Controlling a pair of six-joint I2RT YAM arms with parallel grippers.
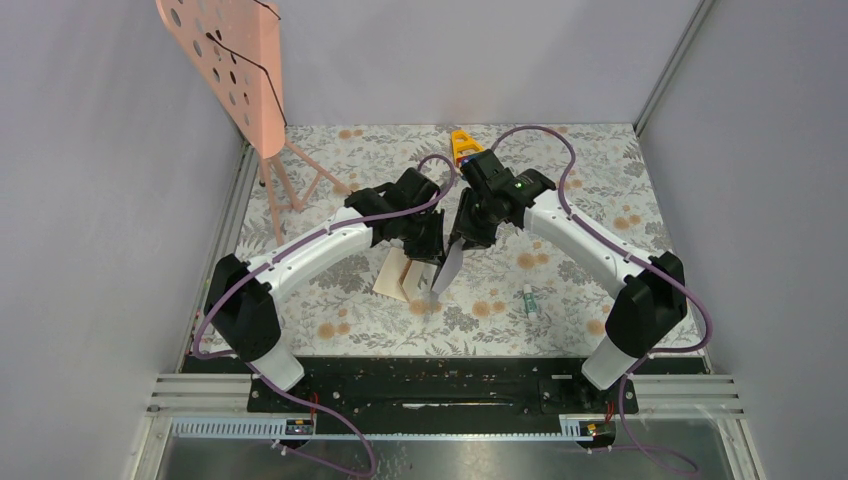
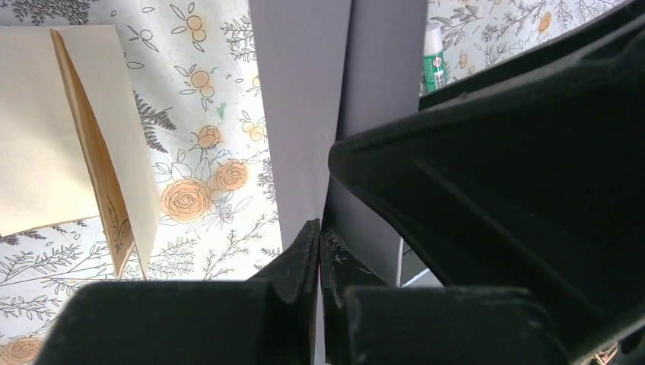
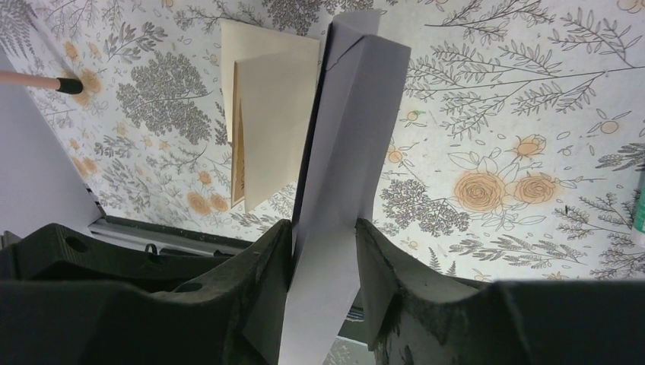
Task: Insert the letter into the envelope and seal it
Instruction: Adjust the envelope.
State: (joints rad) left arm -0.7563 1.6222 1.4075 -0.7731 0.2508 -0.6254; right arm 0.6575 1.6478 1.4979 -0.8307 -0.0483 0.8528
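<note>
**Inspector:** Left gripper (image 2: 318, 251)?
**Assistant:** Clamped fully down on the near edge of the envelope (image 2: 304, 114). The sheet runs lengthwise straight out from the fingertips.
**Inspector:** Right gripper (image 3: 323, 243)?
**Assistant:** Jaws about half apart, with the envelope standing between them. I cannot tell whether they press it.
**Inspector:** The letter (image 3: 270, 114)?
**Assistant:** Folded on the table (image 3: 494, 114), beyond the fingertips on the left arm's side of the envelope, clear of both grippers. The left arm is nearer, but I judge it occupied
</note>
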